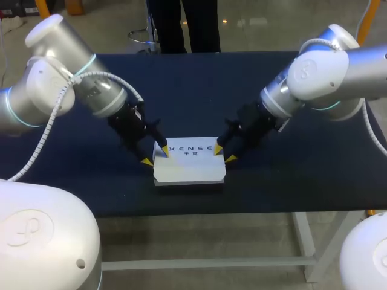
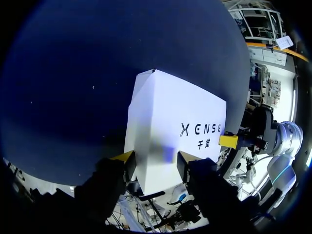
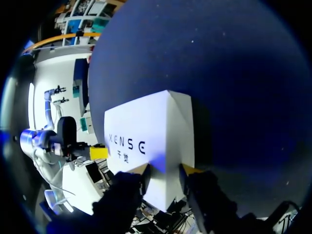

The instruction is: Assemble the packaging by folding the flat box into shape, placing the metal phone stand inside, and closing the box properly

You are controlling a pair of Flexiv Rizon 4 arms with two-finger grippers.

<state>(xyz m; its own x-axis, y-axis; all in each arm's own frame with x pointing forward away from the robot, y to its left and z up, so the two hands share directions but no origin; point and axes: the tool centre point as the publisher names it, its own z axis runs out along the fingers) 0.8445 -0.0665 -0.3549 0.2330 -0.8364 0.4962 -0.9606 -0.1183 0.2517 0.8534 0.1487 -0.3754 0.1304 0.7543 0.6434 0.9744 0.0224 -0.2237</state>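
Near the table's (image 1: 199,84) front edge, at its middle, lies one white box (image 1: 189,166), folded into shape with its lid not yet closed and dark print on top. Two grippers meet it, one at each short end. The left gripper (image 1: 155,155) straddles the box's left edge, fingers spread: one yellow tip over the lid, the other just outside the wall. The right gripper (image 1: 224,153) mirrors it at the right edge, also spread, not clamped. Four yellow tips show in all.
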